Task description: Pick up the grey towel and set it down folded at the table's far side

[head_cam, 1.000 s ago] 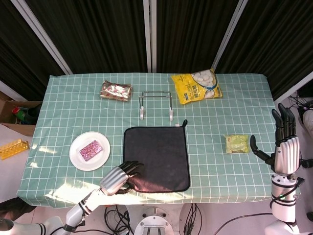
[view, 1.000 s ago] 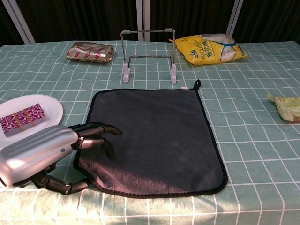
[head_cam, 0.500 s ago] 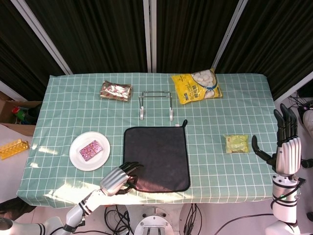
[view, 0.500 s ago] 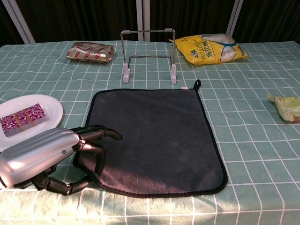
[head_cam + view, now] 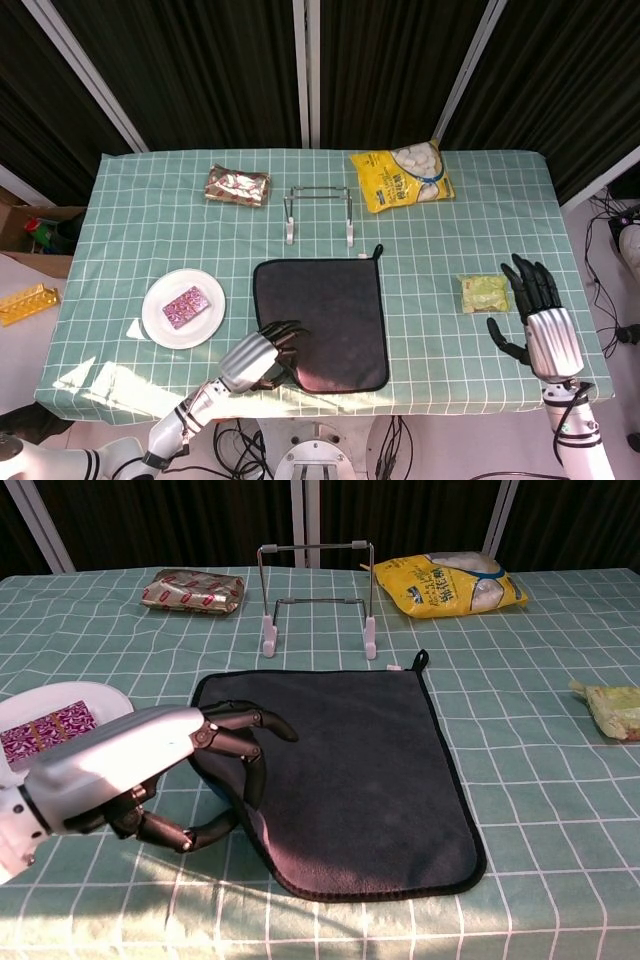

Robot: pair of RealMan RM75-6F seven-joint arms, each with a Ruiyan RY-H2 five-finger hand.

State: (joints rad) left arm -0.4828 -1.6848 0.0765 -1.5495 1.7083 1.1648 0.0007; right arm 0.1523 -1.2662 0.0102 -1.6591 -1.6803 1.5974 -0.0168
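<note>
- The left hand (image 5: 150, 770) reaches in from the table's near-left side, palm down, fingers (image 5: 245, 750) curled over the near-left edge of the grey towel (image 5: 350, 770), thumb below; it pinches that edge, which is pulled inward.
- In the head view the left hand (image 5: 262, 355) sits at the towel's (image 5: 335, 320) near-left corner.
- The towel lies otherwise flat at the middle of the table (image 5: 130, 200), just in front of a wire stand (image 5: 320, 212).
- The right hand (image 5: 535, 320) hovers about level near the table's right edge, fingers spread, holding nothing, beside a small green packet (image 5: 483, 293).
- A white plate (image 5: 160, 325) lies left of the towel.
</note>
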